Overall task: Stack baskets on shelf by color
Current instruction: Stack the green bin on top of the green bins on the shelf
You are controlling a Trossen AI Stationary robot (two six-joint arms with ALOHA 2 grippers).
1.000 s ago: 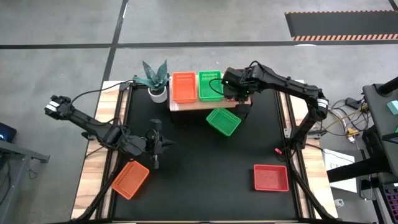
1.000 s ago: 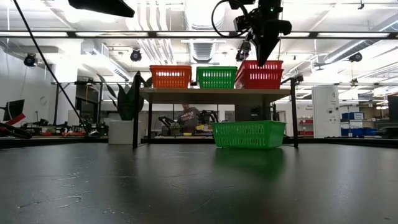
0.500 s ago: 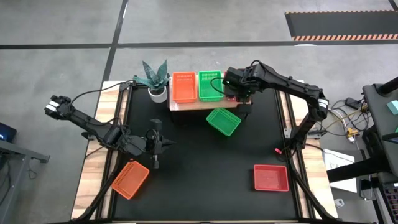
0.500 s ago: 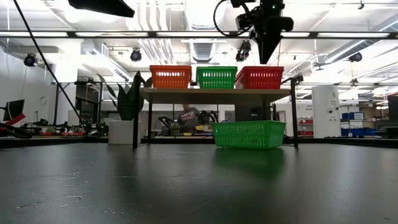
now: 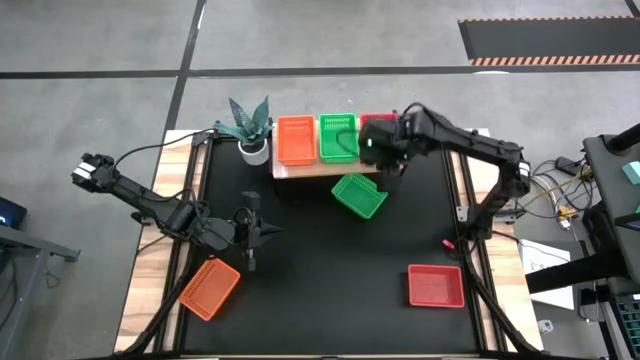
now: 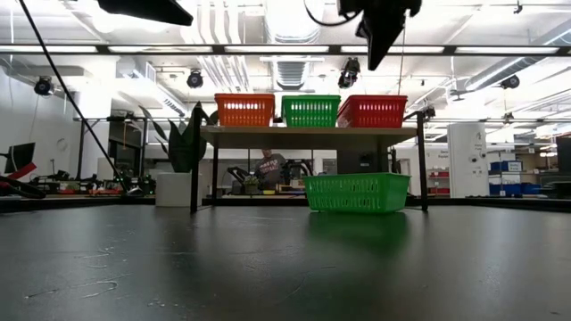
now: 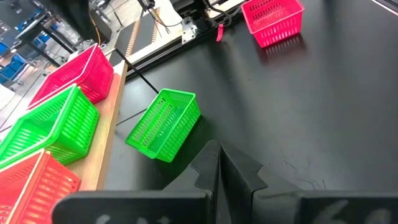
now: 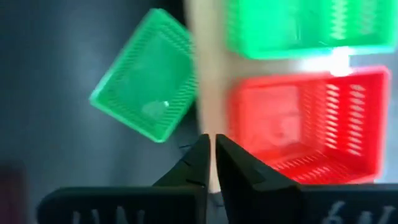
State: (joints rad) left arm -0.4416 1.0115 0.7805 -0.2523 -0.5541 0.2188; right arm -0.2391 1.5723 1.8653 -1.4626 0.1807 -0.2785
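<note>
Now, left of the shelf and well in front, the left gripper waits, fingers pressed together. On it sit orange, green and red baskets. Above its right front, the right gripper, fingers together, empty, hangs near the red basket.

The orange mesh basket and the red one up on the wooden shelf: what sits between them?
A green plastic mesh basket sits between the orange basket and the red basket on the light-wood shelf, clearest in the low view.
</note>
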